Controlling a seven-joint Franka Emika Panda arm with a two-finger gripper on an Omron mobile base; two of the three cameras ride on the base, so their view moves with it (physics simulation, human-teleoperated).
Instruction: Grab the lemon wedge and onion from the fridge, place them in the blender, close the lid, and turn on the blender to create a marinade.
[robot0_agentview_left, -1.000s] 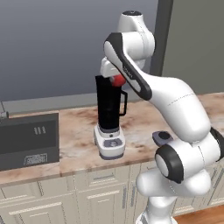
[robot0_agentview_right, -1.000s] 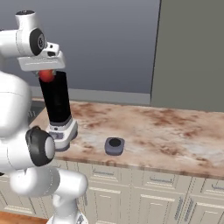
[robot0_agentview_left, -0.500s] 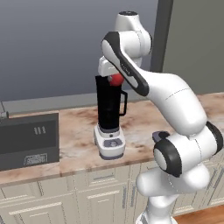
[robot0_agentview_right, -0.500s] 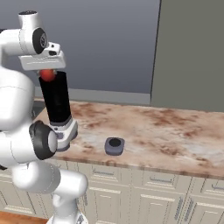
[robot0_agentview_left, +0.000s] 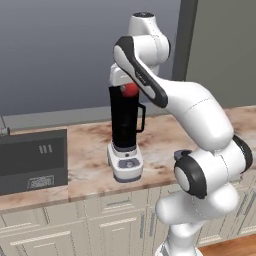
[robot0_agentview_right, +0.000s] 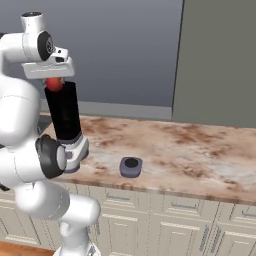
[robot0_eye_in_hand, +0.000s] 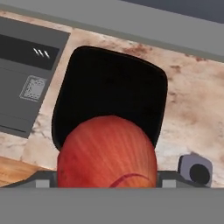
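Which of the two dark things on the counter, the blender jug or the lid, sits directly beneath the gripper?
The blender jug, under the gripper holding the red onion; the lid lies apart on the counter.

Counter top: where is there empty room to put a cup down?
The marble counter is bare from the small dark grey lid rightward. It is crowded on the left, where the tall black blender stands near the dark grey box.

Red onion (robot0_eye_in_hand: 107, 151) over open blender (robot0_eye_in_hand: 109, 87) — lid (robot0_eye_in_hand: 195, 170) beside

Red striped onion (robot0_eye_in_hand: 107, 151); black blender (robot0_agentview_left: 125, 131), white base; dark grey lid (robot0_agentview_right: 131, 166).
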